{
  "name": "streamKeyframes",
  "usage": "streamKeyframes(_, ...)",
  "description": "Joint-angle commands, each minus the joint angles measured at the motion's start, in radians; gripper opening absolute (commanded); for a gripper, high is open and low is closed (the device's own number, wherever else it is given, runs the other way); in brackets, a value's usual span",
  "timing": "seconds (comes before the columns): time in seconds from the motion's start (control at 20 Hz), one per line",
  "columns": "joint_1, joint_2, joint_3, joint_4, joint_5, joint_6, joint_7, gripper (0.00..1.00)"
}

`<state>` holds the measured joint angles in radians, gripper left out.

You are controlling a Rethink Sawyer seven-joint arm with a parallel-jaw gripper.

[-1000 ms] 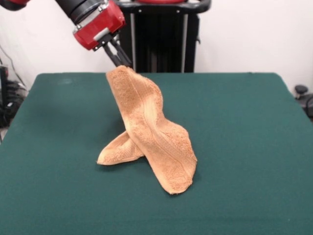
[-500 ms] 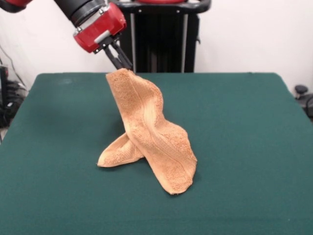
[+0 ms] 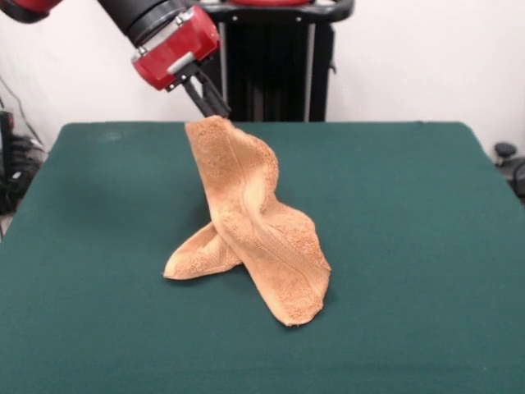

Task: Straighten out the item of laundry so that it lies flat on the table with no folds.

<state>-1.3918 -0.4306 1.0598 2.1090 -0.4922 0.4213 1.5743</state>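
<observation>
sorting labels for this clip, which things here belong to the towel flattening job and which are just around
Job:
- towel, one end lifted, still folded
- gripper, pinching that end
- green table

Just around:
- black pedestal
- cables
- dark object at the edge

Your arm: enters from upper left, slanting down-right | wrist: red, tilted | gripper (image 3: 218,113): dark fingers pinched together on the towel's (image 3: 254,222) raised corner

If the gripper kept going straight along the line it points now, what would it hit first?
The orange-tan terry towel it already pinches at the raised corner; the gripper points down into it. Beyond lies the dark green felt table, though depth is uncertain.
</observation>
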Motion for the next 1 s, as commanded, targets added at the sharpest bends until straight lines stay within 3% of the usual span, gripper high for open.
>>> streamKeyframes(0.05, 0.088, 0.063, -0.026, -0.097, 0.028, 0.058, -0.006, 0.00)
streamKeyframes(0.6, 0.094, 0.154, -0.033, -0.182, 0.024, 0.119, -0.091, 0.00)
streamKeyframes(1.0, 0.093, 0.171, -0.023, -0.210, 0.020, 0.153, -0.106, 0.00)
